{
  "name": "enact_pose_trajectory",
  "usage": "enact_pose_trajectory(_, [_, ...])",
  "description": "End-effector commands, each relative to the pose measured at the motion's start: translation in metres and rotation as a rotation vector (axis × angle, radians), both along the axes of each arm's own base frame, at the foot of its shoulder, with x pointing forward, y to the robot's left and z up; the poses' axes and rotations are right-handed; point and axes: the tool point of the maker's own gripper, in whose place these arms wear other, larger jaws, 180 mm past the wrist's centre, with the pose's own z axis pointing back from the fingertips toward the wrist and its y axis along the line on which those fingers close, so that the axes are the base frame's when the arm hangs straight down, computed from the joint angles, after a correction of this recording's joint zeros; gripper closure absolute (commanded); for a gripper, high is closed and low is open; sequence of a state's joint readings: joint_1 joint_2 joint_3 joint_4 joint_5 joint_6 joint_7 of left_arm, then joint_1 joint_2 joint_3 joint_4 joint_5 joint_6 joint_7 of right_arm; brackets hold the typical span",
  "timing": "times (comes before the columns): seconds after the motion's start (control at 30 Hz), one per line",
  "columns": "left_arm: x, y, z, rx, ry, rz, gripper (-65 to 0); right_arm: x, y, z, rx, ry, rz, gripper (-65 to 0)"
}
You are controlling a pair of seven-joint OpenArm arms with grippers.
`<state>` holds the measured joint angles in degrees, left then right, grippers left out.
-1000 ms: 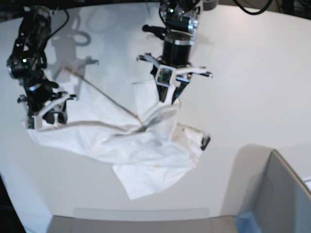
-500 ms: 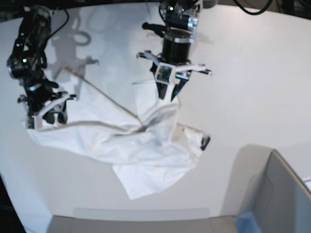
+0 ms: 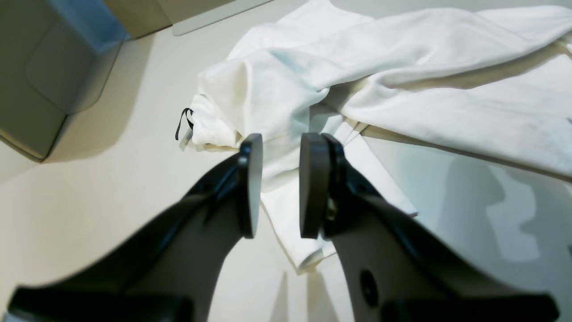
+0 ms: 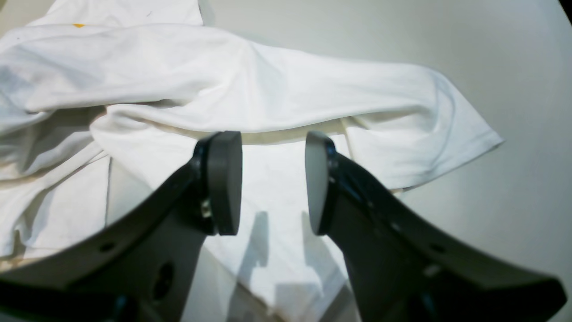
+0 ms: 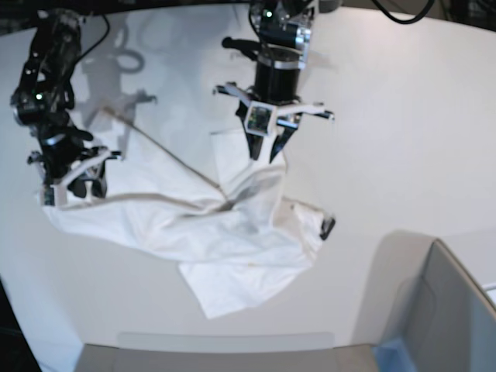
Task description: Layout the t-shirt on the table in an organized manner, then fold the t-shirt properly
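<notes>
The white t-shirt (image 5: 232, 232) lies crumpled on the table (image 5: 403, 116), left of centre, with its small black tag (image 5: 328, 227) at its right edge. My left gripper (image 5: 263, 151) hovers at the shirt's far edge. In the left wrist view this gripper (image 3: 279, 183) is open, and the cloth of the t-shirt (image 3: 424, 89) lies below the gap, not pinched. My right gripper (image 5: 74, 186) stands over the shirt's left end. The right wrist view shows that gripper (image 4: 272, 183) open above a flat layer of the t-shirt (image 4: 268, 89), holding nothing.
A grey bin-like box (image 5: 442, 310) stands at the near right corner and shows again as the box (image 3: 44, 67) in the left wrist view. Bare white tabletop stretches to the right of the shirt and behind it. The table's far edge curves well behind the shirt.
My left gripper has drifted slightly toward the far side and a little left, at the shirt's far edge. The right arm and the shirt have barely moved.
</notes>
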<state>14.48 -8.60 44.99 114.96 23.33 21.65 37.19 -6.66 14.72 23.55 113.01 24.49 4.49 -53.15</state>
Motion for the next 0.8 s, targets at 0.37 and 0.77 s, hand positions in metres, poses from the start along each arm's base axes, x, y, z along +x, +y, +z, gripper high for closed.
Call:
enact_pose_trajectory(0.37, [0.0034, 0.0003, 0.0157, -0.013, -0.059, 0.007, -15.4, 0.0058, -0.0005, 0.0157, -0.012, -0.055, 0.011, -24.0])
enact_pose_trajectory(0.77, [0.003, 0.0003, 0.0153, -0.013, -0.057, 0.007, -15.4, -0.0001, -0.0003, 0.0082, -0.013, -0.032, 0.013, -24.0])
